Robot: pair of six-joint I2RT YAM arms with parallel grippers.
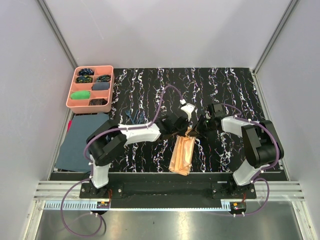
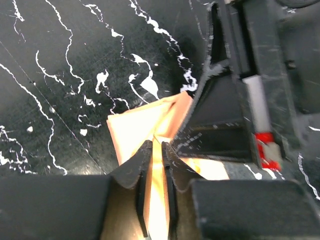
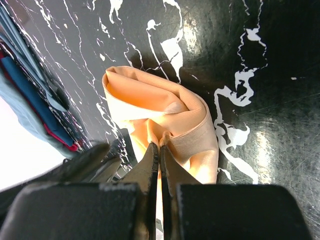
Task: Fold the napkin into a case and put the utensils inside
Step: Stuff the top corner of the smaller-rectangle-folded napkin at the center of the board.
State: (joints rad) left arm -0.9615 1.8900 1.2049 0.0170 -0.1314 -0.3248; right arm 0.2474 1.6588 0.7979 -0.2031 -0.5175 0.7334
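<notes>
**Napkin pinched at its upper end by both grippers**

One napkin [image 1: 181, 156] is recorded: shiny peach-orange fabric, folded into a narrow layered strip. It lies just below centre frame in the top view, on the black table [image 1: 225, 85] with white veining. Its lower end reaches the table's lower edge. The upper end is bunched into soft rounded folds.

The left gripper [image 2: 158, 157] is seen with its jaws narrowly apart and fabric pinched in the gap. The right gripper [image 3: 160, 150] is seen pressed together on a pucker of the same fabric. The two grippers are just beside each other, well apart from the side walls.

Slim dark blue utensils [image 1: 133, 118] are noted left of centre, partly behind the left arm; their number cannot be told.

At upper left, one pink compartment tray [image 1: 111, 85] is noted, with one flat blue-grey cloth [image 1: 80, 142] below it.
</notes>
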